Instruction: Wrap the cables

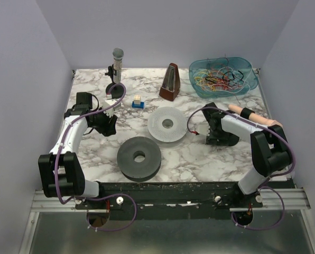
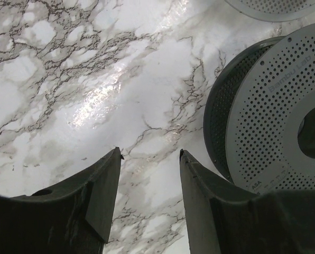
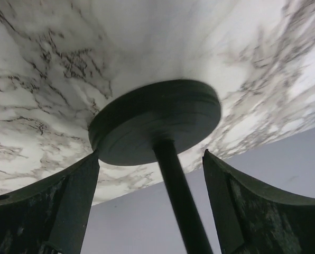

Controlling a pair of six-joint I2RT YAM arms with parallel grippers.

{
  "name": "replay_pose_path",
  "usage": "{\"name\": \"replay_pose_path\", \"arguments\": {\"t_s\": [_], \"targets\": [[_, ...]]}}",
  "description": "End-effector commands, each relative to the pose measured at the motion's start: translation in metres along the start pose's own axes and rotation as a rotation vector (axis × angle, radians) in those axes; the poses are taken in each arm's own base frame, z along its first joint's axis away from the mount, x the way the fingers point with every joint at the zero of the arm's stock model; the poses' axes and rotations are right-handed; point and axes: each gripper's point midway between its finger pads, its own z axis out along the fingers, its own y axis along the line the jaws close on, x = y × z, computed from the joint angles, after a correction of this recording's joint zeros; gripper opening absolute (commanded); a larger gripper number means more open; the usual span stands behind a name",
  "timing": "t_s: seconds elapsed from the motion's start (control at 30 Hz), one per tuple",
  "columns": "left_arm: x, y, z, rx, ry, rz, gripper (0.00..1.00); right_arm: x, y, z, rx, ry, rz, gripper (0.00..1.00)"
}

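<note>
Marble-print tabletop, plain lavender walls all round, and honestly nothing is getting wrapped yet. Starting at the right gripper: its jaws are standing wide apart, with the post of a dark round-footed stand running through the gap. Neither finger is touching it as far as I can see, so it's holding nothing. My guess is it's lining up there because that post is what a cable is going to get wound around, or it's about to steady the stand. All this is happening just to the right of the white spool. A thin dark loop is curving between that gripper and the white spool; I can't tell whether it's a cable or the arm's own hose. The left gripper is hovering to the left of the white spool, jaws also spread and empty over bare marble, probably just keeping out of the way. The dark grey spool is lying flat on the near side of the white spool. The cables themselves are sitting in a multicoloured tangle inside a blue tray, beyond and to the right of the white spool and well apart from both grippers, so one is going to need fetching first.
</note>
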Motion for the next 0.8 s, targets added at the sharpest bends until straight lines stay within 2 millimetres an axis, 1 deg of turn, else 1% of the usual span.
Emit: {"name": "replay_pose_path", "arguments": {"t_s": [0.0, 0.17, 0.27, 0.3, 0.4, 0.5, 0.53, 0.6, 0.77], "targets": [[-0.014, -0.005, -0.004, 0.035, -0.055, 0.069, 0.56, 0.011, 0.003, 0.008, 0.001, 0.030, -0.028, 0.86], [-0.012, 0.000, 0.000, 0.020, -0.042, 0.076, 0.56, -0.023, -0.011, -0.024, 0.007, -0.103, -0.047, 0.88], [-0.011, 0.002, 0.000, 0.016, -0.035, 0.073, 0.56, -0.041, -0.015, -0.032, -0.015, -0.196, -0.047, 0.88], [-0.010, 0.002, 0.001, 0.018, -0.033, 0.070, 0.56, -0.048, -0.014, -0.031, -0.026, -0.224, -0.051, 0.88], [-0.009, 0.004, 0.001, 0.012, -0.023, 0.062, 0.56, -0.063, -0.004, -0.019, -0.077, -0.277, -0.058, 0.86], [-0.008, 0.006, 0.000, 0.000, -0.015, 0.063, 0.56, -0.068, 0.009, -0.002, -0.138, -0.273, -0.061, 0.72], [-0.008, 0.006, 0.000, -0.004, -0.013, 0.062, 0.56, -0.068, 0.012, 0.005, -0.150, -0.262, -0.051, 0.65], [-0.006, 0.007, 0.000, -0.005, -0.005, 0.059, 0.56, -0.065, 0.012, 0.013, -0.156, -0.242, -0.015, 0.56], [-0.005, 0.006, 0.000, 0.000, 0.007, 0.059, 0.56, -0.046, 0.006, 0.027, -0.134, -0.177, 0.040, 0.51]]}}
